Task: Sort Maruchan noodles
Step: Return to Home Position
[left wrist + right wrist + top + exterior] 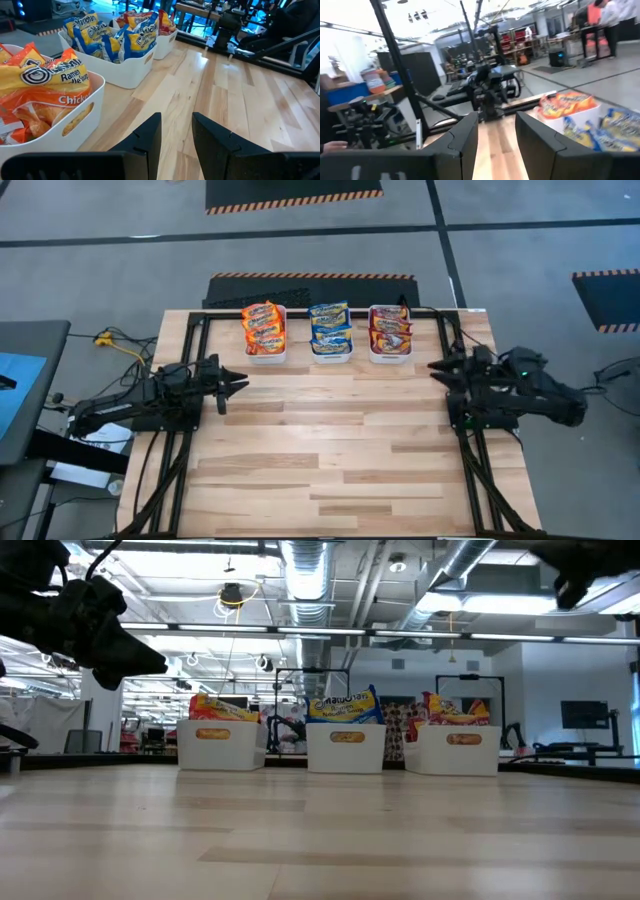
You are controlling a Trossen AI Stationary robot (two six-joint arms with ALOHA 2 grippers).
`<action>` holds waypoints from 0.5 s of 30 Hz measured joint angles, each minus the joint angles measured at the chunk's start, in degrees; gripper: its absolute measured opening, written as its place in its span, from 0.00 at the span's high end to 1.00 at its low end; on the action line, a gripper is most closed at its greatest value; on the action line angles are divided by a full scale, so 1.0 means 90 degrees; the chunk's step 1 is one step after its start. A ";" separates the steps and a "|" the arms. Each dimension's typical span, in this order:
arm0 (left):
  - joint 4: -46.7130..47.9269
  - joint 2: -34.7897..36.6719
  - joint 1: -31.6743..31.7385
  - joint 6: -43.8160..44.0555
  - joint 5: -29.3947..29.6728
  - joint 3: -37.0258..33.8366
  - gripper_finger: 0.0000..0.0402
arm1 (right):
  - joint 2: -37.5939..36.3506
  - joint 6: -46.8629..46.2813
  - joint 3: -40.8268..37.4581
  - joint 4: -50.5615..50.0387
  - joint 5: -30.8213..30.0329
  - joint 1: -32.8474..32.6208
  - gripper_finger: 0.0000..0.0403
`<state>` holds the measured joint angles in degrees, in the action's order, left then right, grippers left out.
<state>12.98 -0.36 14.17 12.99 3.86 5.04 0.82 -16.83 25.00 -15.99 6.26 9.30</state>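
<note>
Since all the Maruchan noodles [345, 705] in view already lie in the three white bins along the far edge of the table [330, 450], no packet shows on the bare wood. The orange packets [264, 326] fill the left bin [268, 359], the blue-and-yellow packets [330, 326] the middle bin [331, 359], and the dark red packets [390, 330] the right bin [391, 359]. The left gripper [232, 385] hangs over the table's left side and the right gripper [440, 367] over its right side, both well apart from the bins. Each wrist view shows its fingers parted with nothing between them. Should any packet need lifting again, it would likely feel light. The glossy film looks slippery and prone to crumple, and the noodle block inside is probably stiff but easily cracked. The safest hold seems to be across the firm block near its middle, not on the loose crimped ends, and with modest squeeze. The packets sit crowded and overlapping, so the edges standing above the bin rims look like the only parts the fingers could reach.
</note>
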 joint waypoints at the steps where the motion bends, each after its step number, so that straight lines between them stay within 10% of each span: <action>1: 0.0001 0.0000 0.0000 0.0000 0.0001 0.0000 0.76 | -0.0078 -0.0075 -0.0220 0.0170 0.0031 0.0002 0.61; 15: 0.0001 0.0000 0.0000 0.0015 0.0002 -0.0002 0.76 | -0.0051 0.0090 -0.1460 0.0631 0.0525 -0.0218 0.61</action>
<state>12.99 -0.36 14.17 13.13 3.88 5.02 0.36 -16.02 11.86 -10.31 10.98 7.34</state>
